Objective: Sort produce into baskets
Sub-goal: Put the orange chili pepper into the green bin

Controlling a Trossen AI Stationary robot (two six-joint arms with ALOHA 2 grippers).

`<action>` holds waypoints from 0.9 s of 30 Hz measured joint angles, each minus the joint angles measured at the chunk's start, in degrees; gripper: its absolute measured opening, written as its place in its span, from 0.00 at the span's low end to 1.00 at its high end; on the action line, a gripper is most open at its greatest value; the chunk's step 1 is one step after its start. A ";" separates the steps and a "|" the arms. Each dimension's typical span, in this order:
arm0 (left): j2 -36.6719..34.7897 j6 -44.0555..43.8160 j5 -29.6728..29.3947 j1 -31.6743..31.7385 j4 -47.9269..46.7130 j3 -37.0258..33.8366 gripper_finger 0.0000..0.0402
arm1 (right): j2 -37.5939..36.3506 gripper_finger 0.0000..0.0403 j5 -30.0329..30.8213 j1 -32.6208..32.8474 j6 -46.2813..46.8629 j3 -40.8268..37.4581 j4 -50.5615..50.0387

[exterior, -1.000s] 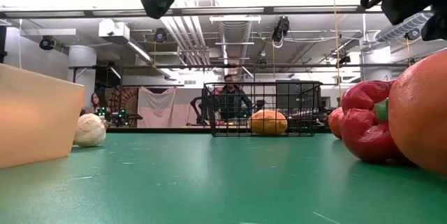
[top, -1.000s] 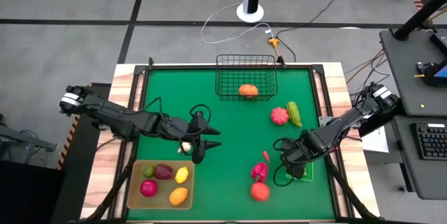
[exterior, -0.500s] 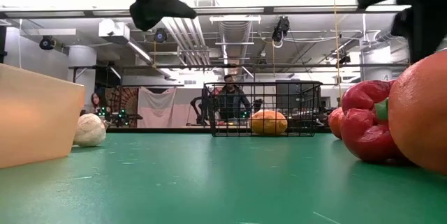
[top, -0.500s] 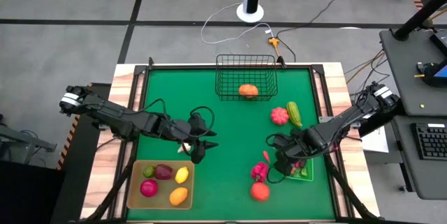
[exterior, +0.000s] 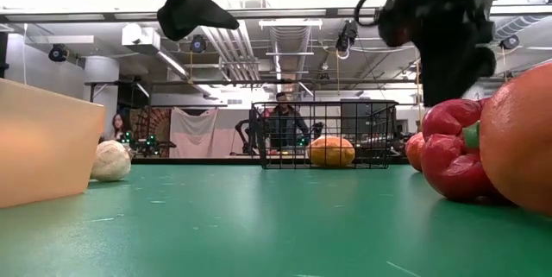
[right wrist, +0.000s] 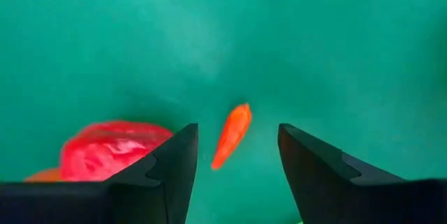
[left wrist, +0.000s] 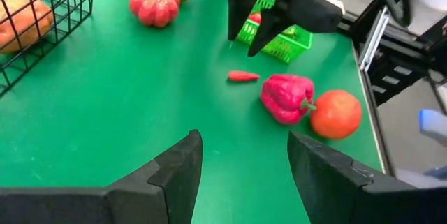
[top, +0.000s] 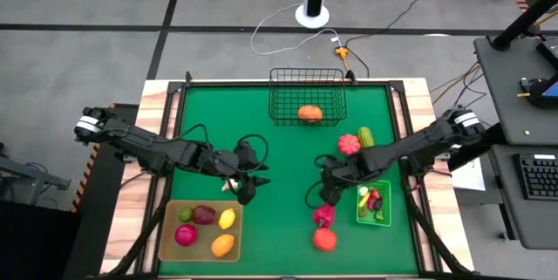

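Observation:
My right gripper (top: pixel 326 186) is open above a small red chilli (right wrist: pixel 232 135), which lies on the green mat between its fingers without touching them. A pink pepper (top: pixel 323 216) and an orange-red tomato (top: pixel 324 239) lie just nearer the table's front edge. My left gripper (top: pixel 254 184) is open and empty left of centre, beside a small white piece (top: pixel 231 184). The green bin (top: pixel 373 204) holds a few pieces. The tan tray (top: pixel 170 247) holds several fruits. The black wire basket (top: pixel 307 84) holds an orange pumpkin (top: pixel 309 112).
A red-pink piece (top: pixel 349 144) and a green cucumber (top: pixel 366 136) lie on the mat right of the basket. In the low view the pepper (exterior: pixel 453 149) and the tomato (exterior: pixel 522 139) stand close at the right. Bare mat lies in the middle between both arms.
My right gripper has gone from beside the green bin toward the table's left edge and a little toward the far edge, and now hangs over the chilli. The green bin shows whole again. My left gripper has stayed nearly still.

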 joint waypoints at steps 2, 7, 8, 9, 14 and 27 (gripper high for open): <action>0.00 1.11 0.00 0.00 -0.62 0.00 0.48 | 1.96 0.46 -2.51 -0.17 0.76 0.00 0.02; 0.00 5.19 0.00 0.04 -0.62 0.00 0.48 | 7.20 0.45 -5.66 -0.17 1.86 0.78 -0.04; 0.00 5.73 -0.02 0.04 -0.61 0.00 0.48 | 8.17 0.45 -5.70 -0.15 1.86 1.18 -0.24; 0.00 6.19 -0.02 0.04 -0.60 0.00 0.48 | 8.92 0.45 -5.70 -0.17 1.85 1.66 -0.25; 0.00 6.89 -0.02 0.07 -0.68 0.00 0.48 | 11.97 0.43 -5.59 -0.17 1.81 3.56 -0.20; 0.00 7.96 -0.20 0.11 -0.48 0.00 0.48 | 15.35 0.27 -6.11 -1.09 0.75 3.70 -0.62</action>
